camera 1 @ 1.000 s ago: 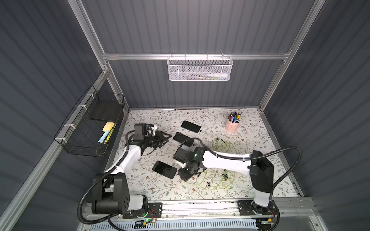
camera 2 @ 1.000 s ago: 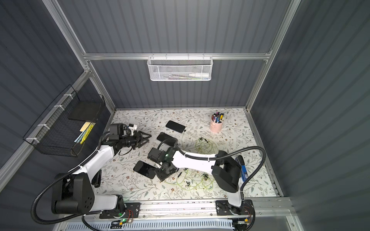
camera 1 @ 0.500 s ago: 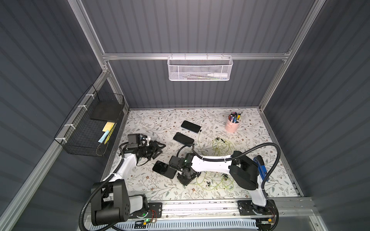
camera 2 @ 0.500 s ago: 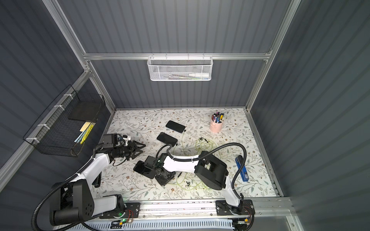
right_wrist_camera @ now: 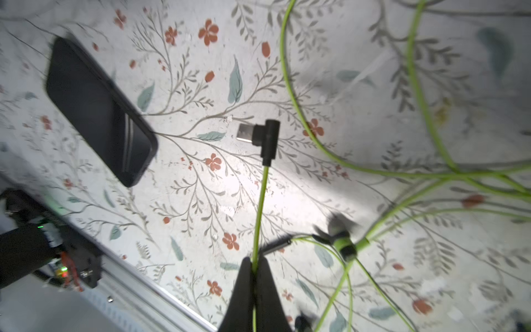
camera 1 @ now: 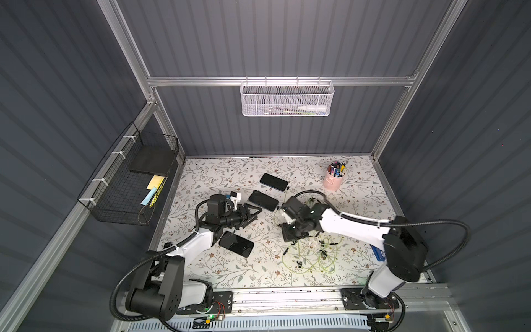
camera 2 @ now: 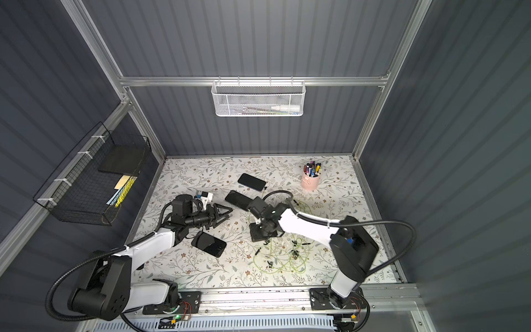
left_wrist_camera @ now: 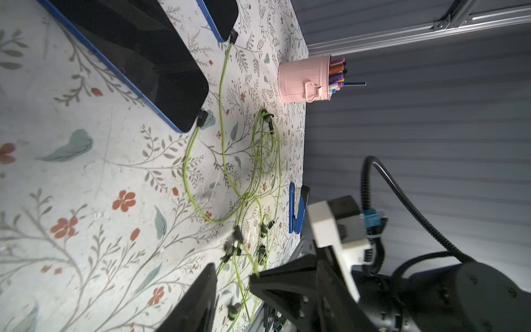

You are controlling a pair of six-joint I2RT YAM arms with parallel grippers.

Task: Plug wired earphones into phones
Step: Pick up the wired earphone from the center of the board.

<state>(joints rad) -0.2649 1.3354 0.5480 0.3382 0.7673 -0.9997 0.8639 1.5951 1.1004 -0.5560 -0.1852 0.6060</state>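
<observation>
Three black phones lie on the floral table: the far phone, the middle phone and the near phone. In the left wrist view the far phone and the middle phone each have a black plug in the end. The yellow-green wired earphones lie tangled at the front right. My right gripper is shut on one thin cable, and its right-angle plug sticks out free above the table. My left gripper is open and empty, left of the middle phone.
A pink cup of pens stands at the back right. A blue object lies by the right edge. A black wire basket hangs on the left wall and a white mesh basket on the back wall.
My right gripper has shut on the cable and moved right, away from the near phone. My left gripper came forward and then right, opening a little wider.
</observation>
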